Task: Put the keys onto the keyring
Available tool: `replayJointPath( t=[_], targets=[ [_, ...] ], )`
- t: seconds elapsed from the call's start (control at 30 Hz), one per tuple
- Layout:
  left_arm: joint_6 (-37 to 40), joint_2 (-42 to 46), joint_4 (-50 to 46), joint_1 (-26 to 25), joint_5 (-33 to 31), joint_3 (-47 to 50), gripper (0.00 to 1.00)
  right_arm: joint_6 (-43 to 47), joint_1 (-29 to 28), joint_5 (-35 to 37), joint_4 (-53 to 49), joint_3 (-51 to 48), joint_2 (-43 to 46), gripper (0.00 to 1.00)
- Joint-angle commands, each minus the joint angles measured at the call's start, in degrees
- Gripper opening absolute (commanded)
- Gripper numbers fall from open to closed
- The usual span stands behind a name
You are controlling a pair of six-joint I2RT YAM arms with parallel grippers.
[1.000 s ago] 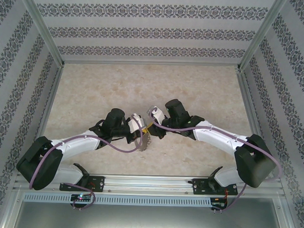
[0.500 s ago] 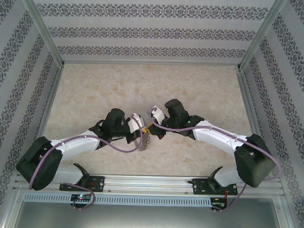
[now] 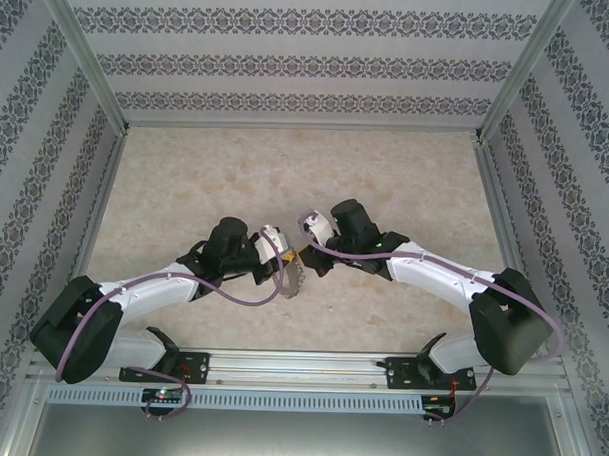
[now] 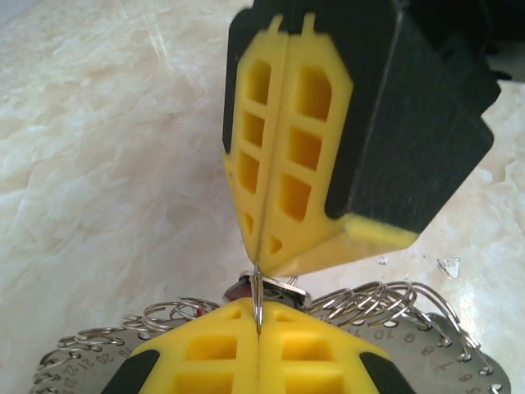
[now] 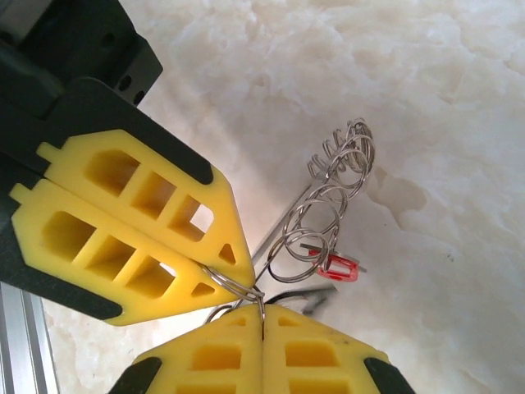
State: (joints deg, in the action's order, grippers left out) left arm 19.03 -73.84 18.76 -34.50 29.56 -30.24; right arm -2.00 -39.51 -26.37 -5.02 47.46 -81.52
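In the top external view, the two arms reach toward each other over the marble-pattern table (image 3: 287, 167), and the left gripper (image 3: 280, 259) and the right gripper (image 3: 306, 253) meet tip to tip near the middle of the near half. The keyring (image 3: 291, 281) hangs just below them as a small silvery bunch; the keys are too small to tell here. In the left wrist view, the left gripper (image 4: 258, 316) has its yellow fingers (image 4: 205, 353) pressed together, with a thin wire of the keyring (image 4: 369, 300) pinched upright between them. The right gripper (image 4: 261, 263) comes down from above, its fingers (image 4: 295, 164) also pressed together, its tip touching the same wire. Loops of rings spread to both sides above a grey plate with printed numbers (image 4: 459, 365), and a small red piece (image 4: 239, 289) shows just left of the wire. In the right wrist view, the right gripper (image 5: 262, 316) is clamped on the wire, and the left gripper (image 5: 246, 283) enters from the upper left, closed on a ring of the keyring (image 5: 328, 205). The red key (image 5: 339, 268) hangs from one of the lower rings, above the table and apart from both grippers.
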Motion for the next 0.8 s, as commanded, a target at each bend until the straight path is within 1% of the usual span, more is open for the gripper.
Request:
replayJointPath(
  t=[0.0,0.27,0.4,0.5,0.77],
  targets=[
    [-0.5,2.0,4.2,-0.4,1.3,0.3,0.0,-1.7,1.2,3.2,-0.1,-1.0,0.2,0.0],
    [-0.7,1.3,4.5,-0.4,1.2,0.3,0.0,-1.7,1.1,-0.2,2.3,-1.2,1.1,0.0],
    [-0.2,1.0,3.3,-0.4,1.0,0.1,0.09,-1.4,0.8,-1.6,3.9,-1.8,2.7,0.0],
    [0.0,1.0,2.8,-0.4,0.9,0.1,0.1,-1.2,0.7,-2.7,4.4,-1.9,3.5,0.0],
    [0.0,1.0,2.2,-0.4,0.6,0.2,0.16,-0.3,0.2,-3.7,4.8,-2.0,4.5,0.0]
  ],
)
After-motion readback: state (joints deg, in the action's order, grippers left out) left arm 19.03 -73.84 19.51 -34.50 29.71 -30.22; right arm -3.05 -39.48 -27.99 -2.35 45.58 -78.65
